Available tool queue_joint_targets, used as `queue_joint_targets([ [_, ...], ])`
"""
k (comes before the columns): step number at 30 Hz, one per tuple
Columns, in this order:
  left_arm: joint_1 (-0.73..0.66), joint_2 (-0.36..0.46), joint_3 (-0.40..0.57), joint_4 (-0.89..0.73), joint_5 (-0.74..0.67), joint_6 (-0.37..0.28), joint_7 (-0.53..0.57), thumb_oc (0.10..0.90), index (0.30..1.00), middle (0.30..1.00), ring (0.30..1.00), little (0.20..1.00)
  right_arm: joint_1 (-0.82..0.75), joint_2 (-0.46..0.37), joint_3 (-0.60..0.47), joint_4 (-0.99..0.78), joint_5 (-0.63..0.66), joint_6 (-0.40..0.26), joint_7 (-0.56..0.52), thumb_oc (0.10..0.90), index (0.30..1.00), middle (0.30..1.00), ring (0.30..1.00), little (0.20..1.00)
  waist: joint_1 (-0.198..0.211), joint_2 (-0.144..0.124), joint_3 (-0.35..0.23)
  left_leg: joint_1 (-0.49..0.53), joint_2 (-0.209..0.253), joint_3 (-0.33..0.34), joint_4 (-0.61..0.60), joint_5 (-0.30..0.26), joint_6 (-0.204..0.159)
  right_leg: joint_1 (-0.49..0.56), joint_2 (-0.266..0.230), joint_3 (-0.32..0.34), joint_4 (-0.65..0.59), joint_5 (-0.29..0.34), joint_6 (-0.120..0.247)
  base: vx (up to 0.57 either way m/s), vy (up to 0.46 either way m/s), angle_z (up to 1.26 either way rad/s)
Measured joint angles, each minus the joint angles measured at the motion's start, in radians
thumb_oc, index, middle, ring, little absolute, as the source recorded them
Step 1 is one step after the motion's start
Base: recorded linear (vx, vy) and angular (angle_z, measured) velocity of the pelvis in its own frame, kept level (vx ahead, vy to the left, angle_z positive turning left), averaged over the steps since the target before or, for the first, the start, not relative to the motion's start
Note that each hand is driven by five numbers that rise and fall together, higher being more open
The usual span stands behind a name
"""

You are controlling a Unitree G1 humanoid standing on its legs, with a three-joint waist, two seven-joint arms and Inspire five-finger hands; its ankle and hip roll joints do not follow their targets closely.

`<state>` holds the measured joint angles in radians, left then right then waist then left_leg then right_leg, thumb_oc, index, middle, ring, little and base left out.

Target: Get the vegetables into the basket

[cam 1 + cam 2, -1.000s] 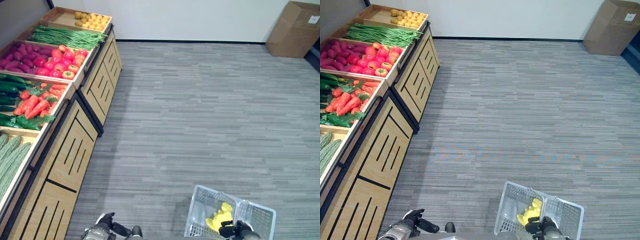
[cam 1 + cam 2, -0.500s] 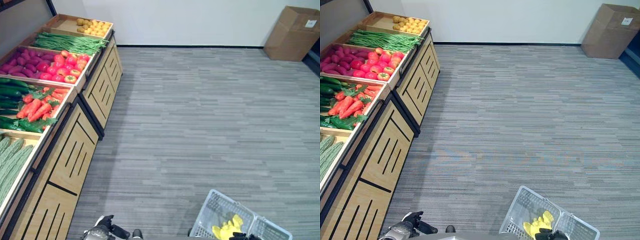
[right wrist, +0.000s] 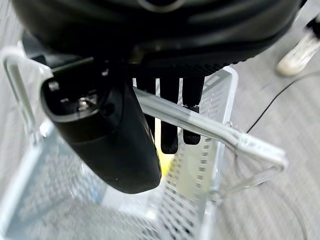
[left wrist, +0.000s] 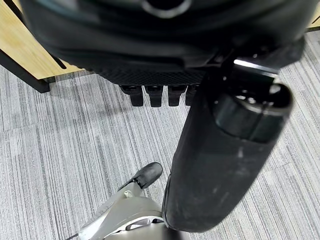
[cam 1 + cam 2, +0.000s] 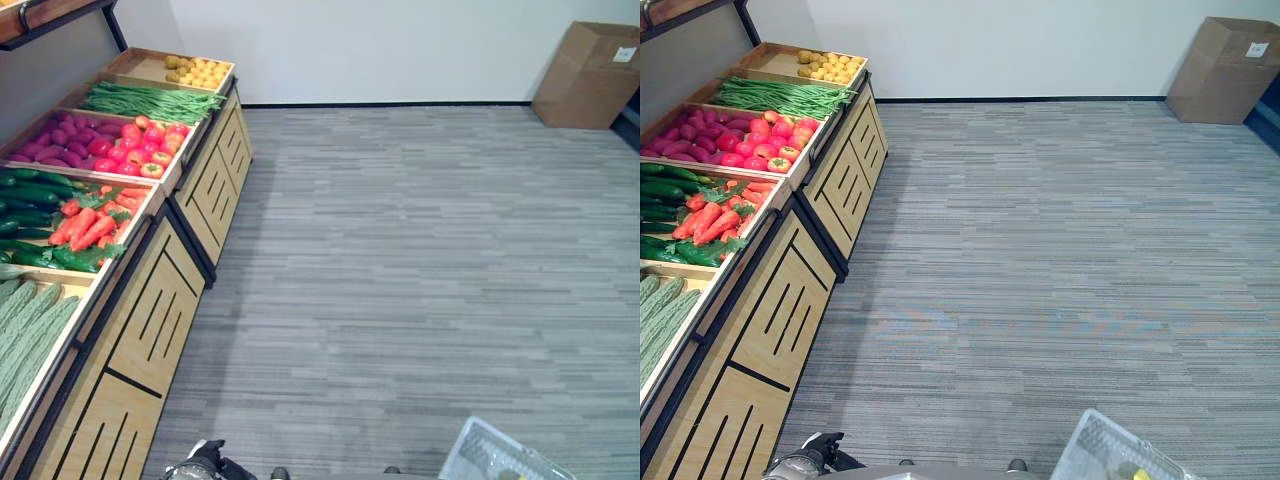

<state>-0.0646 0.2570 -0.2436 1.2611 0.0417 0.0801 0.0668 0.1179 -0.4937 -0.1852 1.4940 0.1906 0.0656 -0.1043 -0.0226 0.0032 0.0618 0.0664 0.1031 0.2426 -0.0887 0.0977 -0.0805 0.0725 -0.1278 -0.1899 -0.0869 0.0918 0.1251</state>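
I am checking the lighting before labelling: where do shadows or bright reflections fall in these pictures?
Left eye view: the produce stand casts a soft shadow on the floor along its front. Right wrist view: bright reflections run along the clear basket handle that the right hand grips.

You are looking at a wooden produce stand [image 5: 160, 310] running along the left wall on grey plank flooring [image 5: 420, 260]. Its sloped trays are holding, from far to near, yellow potatoes [image 5: 197, 71], green beans [image 5: 150, 100], purple sweet potatoes [image 5: 62, 148] beside red tomatoes [image 5: 140, 150], cucumbers [image 5: 30, 190] with carrots [image 5: 90, 225], then pale green gourds [image 5: 25, 335]. A cardboard box [image 5: 588, 75] is sitting on the floor at the far right wall.
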Motion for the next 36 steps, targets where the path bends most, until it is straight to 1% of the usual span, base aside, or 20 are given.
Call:
queue_joint_targets([
  [1,0.0,0.0,0.0,0.0,0.0,0.0,0.0,0.9,1.0,1.0,1.0,1.0,0.01,0.003,0.004,0.007,0.0,0.007,-0.001,0.4,0.3,0.3,0.3,0.3,-0.004,-0.002,0.001,-0.002,0.0,0.0,0.0,0.0,0.0,-0.002,0.001,0.001,0.0,0.0,0.0,0.0,0.0,0.0],
  [2,-0.004,0.0,0.0,0.006,0.003,0.0,0.0,0.9,1.0,1.0,1.0,1.0,0.01,0.024,0.043,0.012,0.0,0.026,-0.001,0.4,0.3,0.3,0.3,0.3,-0.008,-0.004,0.002,-0.002,0.001,0.001,0.0,0.0,0.0,-0.003,0.001,0.002,0.0,0.0,0.0,0.0,0.0,0.0],
  [3,-0.005,-0.001,0.0,0.007,0.011,-0.001,0.0,0.9,1.0,1.0,1.0,1.0,0.012,0.042,0.048,0.014,0.0,0.032,-0.001,0.4,0.3,0.3,0.3,0.3,-0.008,-0.004,0.002,-0.002,0.001,0.001,0.0,0.0,0.0,-0.003,0.001,0.003,0.0,0.0,0.0,0.0,0.0,0.0],
  [5,-0.004,-0.002,0.0,0.007,0.018,-0.001,0.001,0.9,1.0,1.0,1.0,1.0,0.018,0.097,0.127,-0.005,0.002,0.037,-0.009,0.4,0.3,0.3,0.3,0.3,-0.009,-0.006,0.003,-0.003,0.002,0.003,0.0,0.0,0.0,-0.006,0.002,0.005,0.0,0.0,0.0,0.0,0.001,-0.02],
  [6,-0.004,-0.002,0.0,0.007,0.018,-0.001,0.0,0.9,1.0,1.0,1.0,1.0,0.016,0.111,0.123,-0.007,0.004,0.039,-0.004,0.4,0.3,0.3,0.3,0.3,-0.012,-0.006,0.003,-0.004,0.001,0.005,0.0,0.0,0.0,-0.007,0.001,0.007,0.0,0.0,0.0,-0.01,0.002,-0.04],
  [8,-0.003,-0.002,-0.001,0.013,0.019,-0.001,0.002,0.9,1.0,1.0,1.0,1.0,0.014,0.139,0.17,-0.034,0.003,0.038,-0.026,0.4,0.3,0.3,0.3,0.3,-0.017,-0.009,0.005,-0.003,-0.001,0.005,0.0,0.0,0.0,-0.006,-0.001,0.007,0.0,-0.001,0.001,0.0,0.0,0.0],
  [10,-0.004,0.0,0.001,0.012,0.019,-0.002,0.003,0.9,1.0,1.0,1.0,1.0,0.011,0.142,0.174,-0.038,0.003,0.035,-0.017,0.4,0.3,0.3,0.3,0.3,-0.017,-0.014,0.009,-0.003,-0.002,0.006,0.0,0.0,0.001,-0.007,-0.002,0.008,0.0,-0.002,0.003,0.0,0.0,0.0],
  [15,-0.003,-0.001,0.0,0.011,0.019,-0.005,0.003,0.9,1.0,1.0,1.0,1.0,-0.014,0.153,0.206,-0.074,0.003,0.001,-0.013,0.4,0.3,0.3,0.3,0.3,-0.017,-0.011,0.011,-0.002,-0.002,0.006,0.0,0.0,0.001,-0.006,-0.002,0.008,-0.001,0.001,-0.001,0.0,0.0,0.0],
  [19,-0.003,-0.004,0.0,0.011,0.019,-0.012,0.004,0.9,1.0,1.0,1.0,1.0,-0.049,0.167,0.254,-0.093,-0.003,-0.008,-0.016,0.4,0.3,0.3,0.3,0.3,-0.008,-0.01,0.013,-0.001,-0.002,0.003,0.0,0.0,0.001,-0.003,-0.002,0.004,0.0,0.001,-0.002,0.0,0.02,0.01],
  [20,-0.003,-0.006,0.001,0.008,0.019,-0.014,0.013,0.9,1.0,1.0,1.0,1.0,-0.064,0.183,0.301,-0.111,-0.025,-0.01,-0.018,0.4,0.3,0.3,0.3,0.3,-0.001,-0.008,0.016,-0.001,-0.003,0.003,0.0,0.0,0.001,-0.004,-0.002,0.004,0.0,0.001,-0.002,0.0,0.04,0.0],
  [21,-0.003,-0.006,0.001,0.006,0.019,-0.014,0.016,0.9,1.0,1.0,1.0,1.0,-0.069,0.189,0.309,-0.116,-0.031,-0.013,-0.017,0.4,0.3,0.3,0.3,0.3,-0.001,-0.01,0.02,-0.001,-0.003,0.003,0.0,0.0,0.001,-0.003,-0.002,0.005,0.0,0.001,-0.002,0.0,0.045,0.0],
  [24,-0.003,-0.005,0.001,0.002,0.019,-0.021,0.019,0.9,1.0,1.0,1.0,1.0,-0.073,0.19,0.309,-0.134,-0.041,-0.013,-0.016,0.4,0.3,0.3,0.3,0.3,0.009,-0.009,0.023,-0.002,-0.005,0.003,0.0,-0.001,0.002,-0.004,-0.004,0.004,0.0,0.001,-0.002,-0.01,0.049,0.01],
  [26,-0.003,-0.005,0.003,0.001,0.018,-0.022,0.02,0.9,1.0,1.0,1.0,1.0,-0.076,0.185,0.309,-0.14,-0.059,-0.014,-0.015,0.4,0.3,0.3,0.3,0.3,0.009,-0.01,0.028,-0.004,-0.005,0.003,0.0,-0.001,0.003,-0.004,-0.005,0.004,0.0,0.001,-0.002,-0.01,0.065,0.0],
  [28,-0.006,-0.003,0.003,0.001,0.018,-0.022,0.019,0.9,1.0,1.0,1.0,1.0,-0.091,0.183,0.309,-0.139,-0.064,-0.013,-0.013,0.4,0.3,0.3,0.3,0.3,0.008,-0.018,0.037,-0.011,-0.007,0.003,0.0,-0.002,0.003,-0.013,-0.006,0.005,0.0,0.001,-0.002,0.0,0.108,-0.01],
  [31,-0.011,-0.003,0.003,0.007,0.018,-0.023,0.02,0.9,1.0,1.0,1.0,1.0,-0.105,0.182,0.308,-0.136,-0.066,-0.012,-0.015,0.4,0.3,0.3,0.3,0.3,0.008,-0.016,0.049,-0.015,-0.013,0.004,0.0,-0.005,0.008,-0.016,-0.012,0.007,0.0,0.003,0.0,0.03,0.104,-0.02],
  [32,-0.019,-0.003,0.007,0.006,0.017,-0.024,0.02,0.9,1.0,1.0,1.0,1.0,-0.107,0.181,0.308,-0.135,-0.066,-0.012,-0.015,0.4,0.3,0.3,0.3,0.3,0.008,-0.024,0.054,-0.016,-0.022,0.008,0.0,-0.012,0.013,-0.019,-0.02,0.009,0.002,0.004,0.003,0.02,0.197,-0.11],
  [33,-0.023,-0.005,0.01,0.008,0.016,-0.024,0.02,0.9,1.0,1.0,1.0,1.0,-0.113,0.179,0.307,-0.135,-0.066,-0.012,-0.015,0.4,0.3,0.3,0.3,0.3,0.009,-0.024,0.055,-0.017,-0.025,0.012,0.0,-0.017,0.014,-0.03,-0.025,0.018,0.013,0.003,0.005,-0.03,0.274,-0.24],
  [34,-0.043,-0.007,0.018,0.008,0.016,-0.023,0.019,0.9,1.0,1.0,1.0,1.0,-0.136,0.172,0.308,-0.135,-0.066,-0.013,-0.016,0.4,0.3,0.3,0.3,0.3,0.008,-0.028,0.067,-0.037,-0.04,0.016,0.011,-0.034,0.035,-0.082,-0.043,0.029,0.082,-0.005,0.014,-0.01,0.281,-0.42],
  [35,-0.087,-0.009,0.014,0.012,0.016,-0.021,0.018,0.9,1.0,1.0,1.0,1.0,-0.192,0.151,0.308,-0.137,-0.067,-0.016,-0.016,0.4,0.3,0.3,0.3,0.3,0.005,-0.008,0.121,-0.043,-0.049,0.017,0.009,-0.045,0.057,-0.179,-0.059,0.046,0.239,-0.008,0.017,0.08,0.206,-0.36],
  [36,-0.101,-0.009,0.012,0.012,0.016,-0.022,0.018,0.9,1.0,1.0,1.0,1.0,-0.206,0.145,0.307,-0.139,-0.066,-0.018,-0.016,0.4,0.3,0.3,0.3,0.3,0.003,-0.008,0.138,-0.041,-0.05,0.015,0.002,-0.046,0.069,-0.222,-0.072,0.05,0.32,-0.008,0.017,0.23,0.093,-0.23],
])
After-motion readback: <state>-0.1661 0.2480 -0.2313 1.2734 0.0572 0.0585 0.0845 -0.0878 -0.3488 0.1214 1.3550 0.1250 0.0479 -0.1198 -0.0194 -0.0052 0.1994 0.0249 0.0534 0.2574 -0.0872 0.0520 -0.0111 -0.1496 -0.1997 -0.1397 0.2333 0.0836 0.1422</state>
